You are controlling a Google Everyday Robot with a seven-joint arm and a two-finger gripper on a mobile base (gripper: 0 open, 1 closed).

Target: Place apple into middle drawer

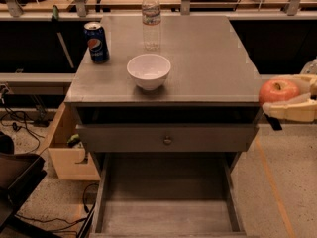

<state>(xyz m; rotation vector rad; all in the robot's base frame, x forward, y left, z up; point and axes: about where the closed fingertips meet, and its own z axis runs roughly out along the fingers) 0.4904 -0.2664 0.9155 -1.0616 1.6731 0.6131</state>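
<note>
Status: clamping hand (275, 97) on apple (277, 89), pressing pale fingers (297, 112) against it above and below, holding it at far right just off the front-right corner of the table (198, 58), about level with the top. Showing middle drawer (166, 212) pulled out low at centre, under the drawer front with knob (167, 140), well apart from the apple. Noting white bowl (148, 71) sitting near the front on the table, Pepsi can (96, 42) standing rear left, water bottle (151, 20) standing behind the bowl.
</note>
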